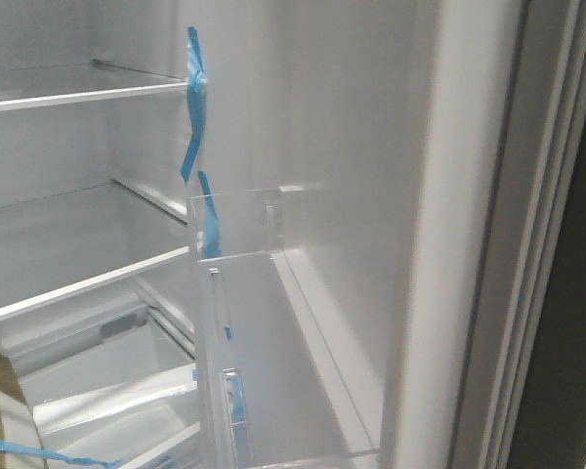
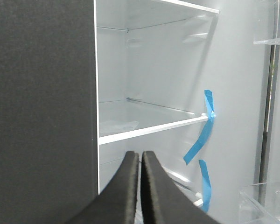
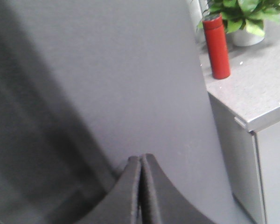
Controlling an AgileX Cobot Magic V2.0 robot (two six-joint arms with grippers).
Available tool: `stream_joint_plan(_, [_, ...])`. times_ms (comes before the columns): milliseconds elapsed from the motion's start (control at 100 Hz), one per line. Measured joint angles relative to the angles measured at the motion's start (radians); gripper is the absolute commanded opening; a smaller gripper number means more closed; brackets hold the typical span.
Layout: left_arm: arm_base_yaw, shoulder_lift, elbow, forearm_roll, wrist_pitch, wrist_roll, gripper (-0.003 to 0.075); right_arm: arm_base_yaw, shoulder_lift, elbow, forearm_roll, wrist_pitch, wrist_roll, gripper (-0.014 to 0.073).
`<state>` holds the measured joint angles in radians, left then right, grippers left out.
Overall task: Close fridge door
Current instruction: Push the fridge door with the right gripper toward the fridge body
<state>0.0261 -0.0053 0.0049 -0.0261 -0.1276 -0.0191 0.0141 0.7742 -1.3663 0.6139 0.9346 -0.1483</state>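
Observation:
The fridge door [image 1: 361, 176] stands open. Its white inner lining fills the middle of the front view, with clear plastic bins [image 1: 244, 283], blue tape strips [image 1: 193, 98] and a grey seal [image 1: 527, 244] along its right edge. In the left wrist view, the lining [image 2: 238, 93] lies beyond the tape [image 2: 206, 121]. My left gripper [image 2: 140, 156] is shut and empty in front of the fridge opening. In the right wrist view, the door's matte dark grey outer face [image 3: 107, 70] fills the left and middle of the frame. My right gripper [image 3: 141, 158] is shut with its tips at or against that face. Neither gripper shows in the front view.
The white interior with glass shelves [image 1: 78, 93] is on the left. A dark grey panel [image 2: 42, 102] borders the opening. Beside the door, a grey countertop [image 3: 256, 98] holds a red bottle [image 3: 217, 46] and a potted plant [image 3: 245, 16]. A brown taped item [image 1: 0, 410] is at the lower left.

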Motion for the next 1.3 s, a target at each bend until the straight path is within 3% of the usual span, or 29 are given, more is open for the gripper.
stream_joint_plan(650, [0.000,0.000,0.000,0.000,0.000,0.000,-0.0020,0.000,0.060,0.000,0.369,0.031,-0.213,-0.0046])
stream_joint_plan(1299, [0.000,0.000,0.000,0.000,0.000,0.000,-0.0020,0.000,0.197,0.000,0.556,0.087,-0.368,-0.0046])
